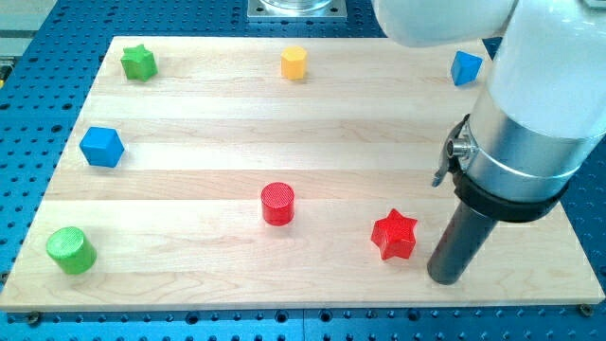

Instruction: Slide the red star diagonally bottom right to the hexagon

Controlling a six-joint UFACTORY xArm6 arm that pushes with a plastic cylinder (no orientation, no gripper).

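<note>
Red star (395,235) sits just left of my tip (446,278); no fingers exist; arm hides board's right.

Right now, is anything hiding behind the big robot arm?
Part of a blue block peeks out beside the arm near the view's top. Whatever board lies behind the arm is covered. My tip stands right of the red star.
</note>
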